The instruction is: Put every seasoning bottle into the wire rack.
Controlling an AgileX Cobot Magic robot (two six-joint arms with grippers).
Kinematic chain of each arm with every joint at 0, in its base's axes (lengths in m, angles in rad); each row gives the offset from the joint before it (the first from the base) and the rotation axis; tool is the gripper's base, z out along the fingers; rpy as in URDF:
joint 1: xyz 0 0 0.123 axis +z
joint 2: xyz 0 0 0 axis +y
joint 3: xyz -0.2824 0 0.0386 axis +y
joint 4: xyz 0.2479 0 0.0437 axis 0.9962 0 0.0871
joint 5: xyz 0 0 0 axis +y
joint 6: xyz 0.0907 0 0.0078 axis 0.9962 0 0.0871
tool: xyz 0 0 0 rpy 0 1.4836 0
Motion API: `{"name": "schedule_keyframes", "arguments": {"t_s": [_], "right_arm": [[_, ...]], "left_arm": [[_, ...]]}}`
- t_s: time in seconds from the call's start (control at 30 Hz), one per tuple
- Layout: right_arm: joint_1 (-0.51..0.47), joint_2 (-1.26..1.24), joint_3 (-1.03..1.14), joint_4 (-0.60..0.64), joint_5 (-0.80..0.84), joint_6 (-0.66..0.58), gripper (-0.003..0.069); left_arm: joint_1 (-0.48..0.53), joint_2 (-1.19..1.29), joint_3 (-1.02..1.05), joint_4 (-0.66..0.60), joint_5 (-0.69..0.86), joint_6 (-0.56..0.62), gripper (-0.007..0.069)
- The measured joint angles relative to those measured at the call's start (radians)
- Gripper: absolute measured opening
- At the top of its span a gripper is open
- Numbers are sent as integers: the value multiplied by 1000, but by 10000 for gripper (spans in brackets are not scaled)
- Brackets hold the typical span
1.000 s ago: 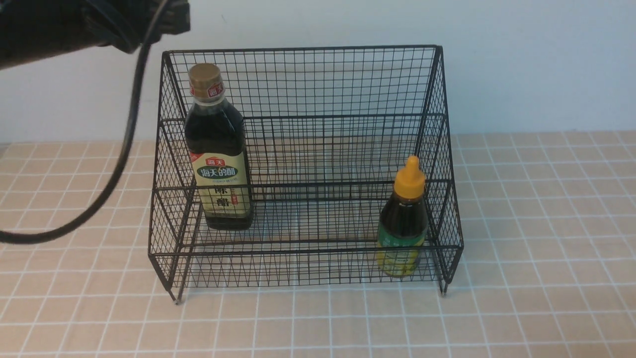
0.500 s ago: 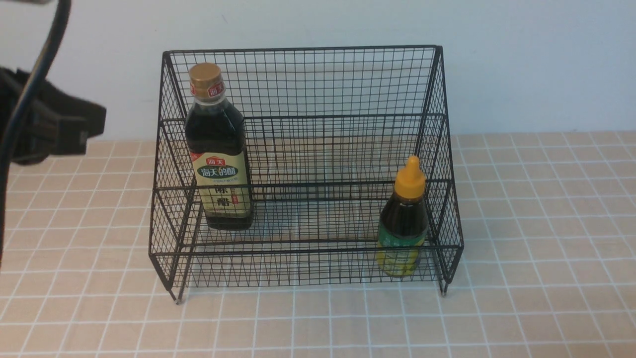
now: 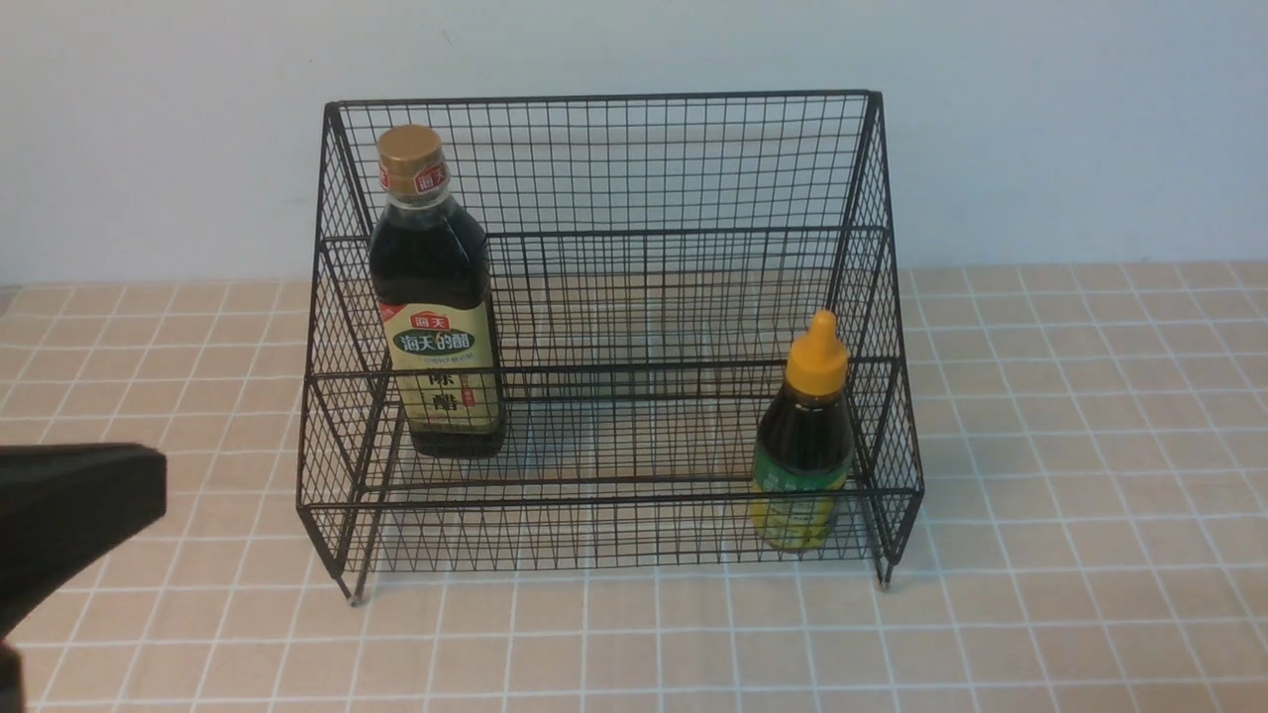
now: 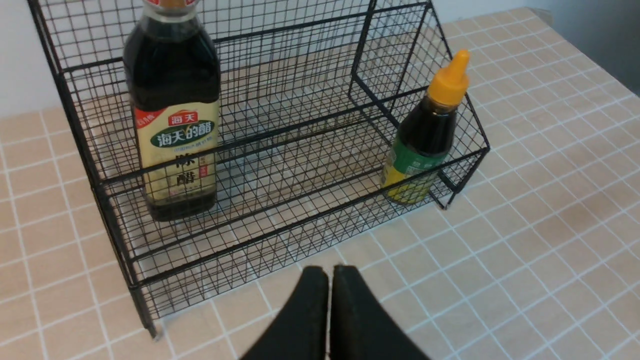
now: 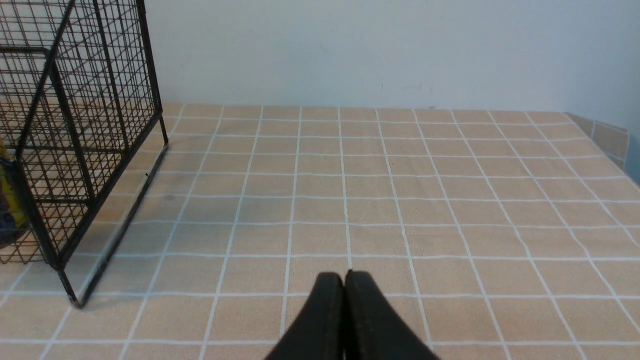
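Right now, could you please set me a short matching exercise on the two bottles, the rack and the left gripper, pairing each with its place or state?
Things:
1. tall bottle
2. short bottle
3. wire rack
4. left gripper

Places or states:
A. shut, holding nothing, over the tiles in front of the rack
B. upright in the rack's left part
C. standing on the tiled table, a little way out from the wall
D. upright in the lower tier's right front corner

Pairs: 1-B, 2-D, 3-C, 4-A
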Motion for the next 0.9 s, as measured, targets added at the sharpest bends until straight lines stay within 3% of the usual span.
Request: {"name": "schedule_keyframes", "arguments": {"t_s": [0.3, 0.53, 0.67, 0.9], "right_arm": [[0, 0, 0, 0, 0, 0, -14], [0, 0, 0, 0, 0, 0, -14], [0, 0, 0, 0, 0, 0, -14], [0, 0, 0, 0, 0, 0, -14]], "left_arm": [[0, -133, 0, 45, -45, 1, -7], [-3, -213, 53, 226, -147, -41, -7], [-13, -307, 254, 429, -286, -200, -7], [-13, -433, 596, 572, -487, -308, -7]]}}
